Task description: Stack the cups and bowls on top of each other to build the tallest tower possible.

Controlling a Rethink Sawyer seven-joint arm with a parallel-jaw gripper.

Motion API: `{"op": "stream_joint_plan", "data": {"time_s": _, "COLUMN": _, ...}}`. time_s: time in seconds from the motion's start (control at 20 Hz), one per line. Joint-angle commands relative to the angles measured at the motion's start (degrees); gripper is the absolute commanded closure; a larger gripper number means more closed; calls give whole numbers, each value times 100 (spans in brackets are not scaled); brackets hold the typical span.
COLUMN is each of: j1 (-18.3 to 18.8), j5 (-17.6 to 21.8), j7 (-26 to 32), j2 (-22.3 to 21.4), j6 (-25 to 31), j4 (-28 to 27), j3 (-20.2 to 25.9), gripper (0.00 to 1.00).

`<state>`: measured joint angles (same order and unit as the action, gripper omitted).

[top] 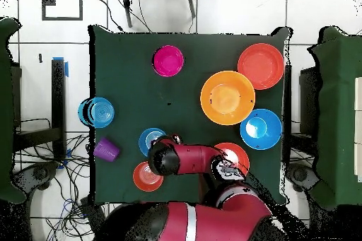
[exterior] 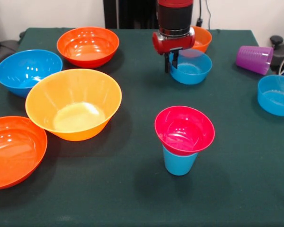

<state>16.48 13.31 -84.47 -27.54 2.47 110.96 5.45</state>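
Note:
A magenta-pink bowl (exterior: 184, 128) sits on an upright light blue cup (exterior: 179, 163) at the front middle; from above only the bowl (top: 168, 61) shows. My gripper (exterior: 172, 64) (top: 161, 155) is at the back, its fingers (exterior: 167, 64) close together on the left rim of a small blue bowl (exterior: 193, 67) (top: 150, 139). A small orange bowl (exterior: 202, 39) (top: 147, 175) stands behind it. The purple cup (exterior: 254, 59) (top: 107, 149) lies on its side at the right. Another small blue bowl (exterior: 276, 94) (top: 97, 112) is at the right edge.
A large yellow-orange bowl (exterior: 73, 104) (top: 227, 97) stands left of centre. Round it stand a large blue bowl (exterior: 28, 71) (top: 260, 128) and two large red-orange bowls (exterior: 87, 46) (exterior: 14, 149) (top: 260, 66). The arm hides part of one (top: 235, 155).

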Motion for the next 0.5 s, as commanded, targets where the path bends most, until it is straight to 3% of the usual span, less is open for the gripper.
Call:
{"op": "stream_joint_plan", "data": {"time_s": 0.05, "j1": -154, "j5": -290, "j7": -715, "j2": 22, "j6": 674, "j4": -760, "j3": 285, "gripper": 100}}
{"op": "stream_joint_plan", "data": {"time_s": 0.25, "j1": -154, "j5": -391, "j7": -609, "j2": -554, "j6": 1341, "j4": -723, "j3": 378, "gripper": 100}}
{"op": "stream_joint_plan", "data": {"time_s": 0.5, "j1": 3, "j5": -500, "j7": -471, "j2": -600, "j6": 1795, "j4": -963, "j3": 632, "gripper": 100}}
